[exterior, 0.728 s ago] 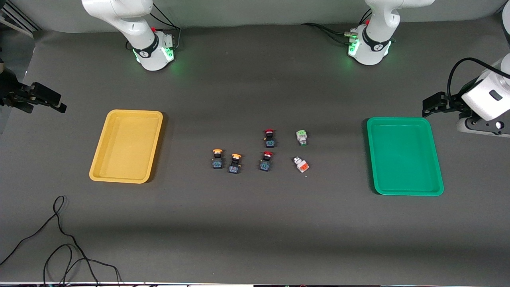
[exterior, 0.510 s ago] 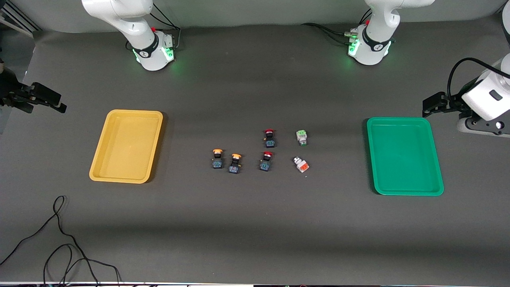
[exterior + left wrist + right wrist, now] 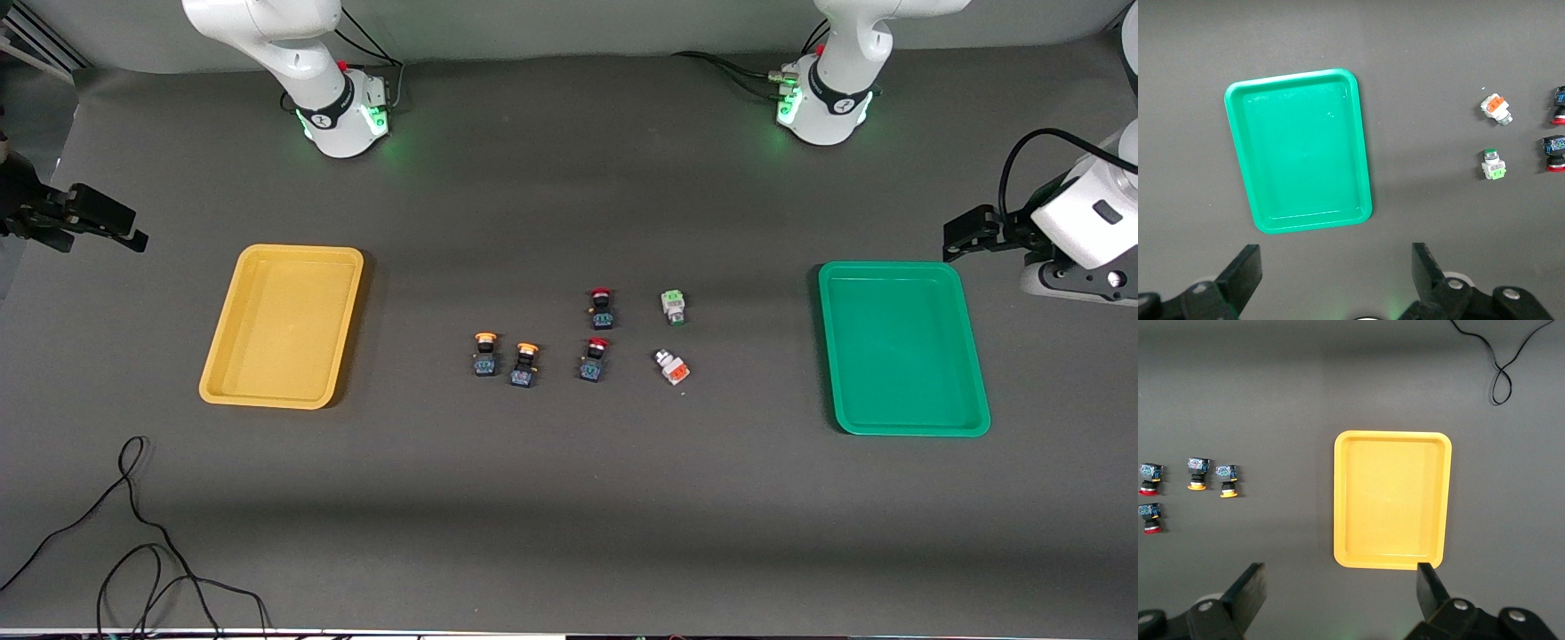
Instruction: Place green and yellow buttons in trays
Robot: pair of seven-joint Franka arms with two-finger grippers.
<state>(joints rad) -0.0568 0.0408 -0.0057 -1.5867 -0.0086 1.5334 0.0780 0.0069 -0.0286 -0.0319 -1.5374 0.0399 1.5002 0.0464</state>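
Yellow tray — right arm's end of table, empty. Green tray — left arm's end, empty.

Yellow buttons, green block, orange block — mid-table between trays, untouched. Red buttons interposed, close by.

Left gripper — raised near green tray, fingers spread, nothing held. Right gripper — raised near yellow tray, likewise spread and empty.

Risks, as judged: red button taken by mistake — same body as yellow; neighbour knocked during grasp; small block tipped or slipped at closing.

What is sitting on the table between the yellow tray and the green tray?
Between the yellow tray and the green tray, the front view shows two yellow-capped buttons, two red-capped buttons, and two whitish blocks.
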